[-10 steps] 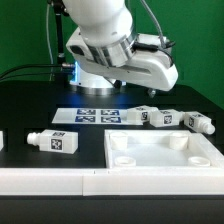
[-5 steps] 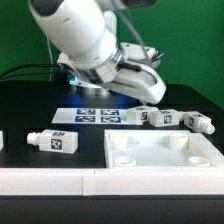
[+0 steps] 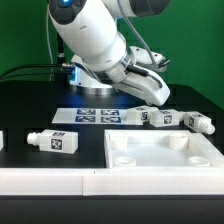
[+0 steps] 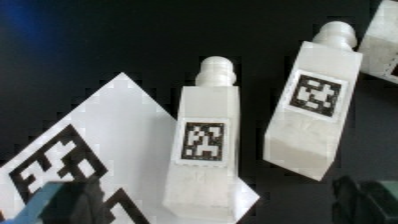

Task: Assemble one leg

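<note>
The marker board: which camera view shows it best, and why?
The exterior view: the marker board lies almost whole on the black table, its tags in two rows. The wrist view shows only one corner, cut off by the frame's edge.

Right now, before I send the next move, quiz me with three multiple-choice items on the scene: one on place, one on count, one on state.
1. Where does the lone leg lie?
A. on the tabletop
B. on the black table, to the exterior view's left of the tabletop
C. on the marker board
2. How many legs does the wrist view show?
A. one
B. two
C. four
3. The tabletop's visible corner sockets are:
A. empty
B. one filled
C. all filled

1 B: it lies outside the rim.
2 B: two legs lie side by side.
3 A: no leg stands in any.
</note>
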Motion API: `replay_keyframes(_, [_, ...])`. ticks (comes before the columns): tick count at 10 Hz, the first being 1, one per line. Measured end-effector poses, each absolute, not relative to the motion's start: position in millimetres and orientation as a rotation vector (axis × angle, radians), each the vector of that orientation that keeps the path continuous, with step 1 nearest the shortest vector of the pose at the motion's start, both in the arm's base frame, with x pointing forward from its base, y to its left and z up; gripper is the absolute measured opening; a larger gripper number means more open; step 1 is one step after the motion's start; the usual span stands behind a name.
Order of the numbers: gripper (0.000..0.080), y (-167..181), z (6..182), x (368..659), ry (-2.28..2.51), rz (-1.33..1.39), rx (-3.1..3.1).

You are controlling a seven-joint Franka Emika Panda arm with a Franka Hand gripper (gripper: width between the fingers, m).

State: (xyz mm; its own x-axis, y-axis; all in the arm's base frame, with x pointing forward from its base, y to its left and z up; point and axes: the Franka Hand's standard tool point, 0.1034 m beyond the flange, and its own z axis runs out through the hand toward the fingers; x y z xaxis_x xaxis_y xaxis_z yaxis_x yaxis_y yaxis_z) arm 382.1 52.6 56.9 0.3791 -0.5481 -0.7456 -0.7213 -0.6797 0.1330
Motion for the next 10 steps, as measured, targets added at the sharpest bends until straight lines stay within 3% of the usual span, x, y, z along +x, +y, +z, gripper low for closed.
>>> replay_keyframes(4, [0.0649,52,29.2,365,1.172,1.172,-2.371])
replay_keyframes(10, [0.0649,46,12.3,352,1.178,1.214,-2.327])
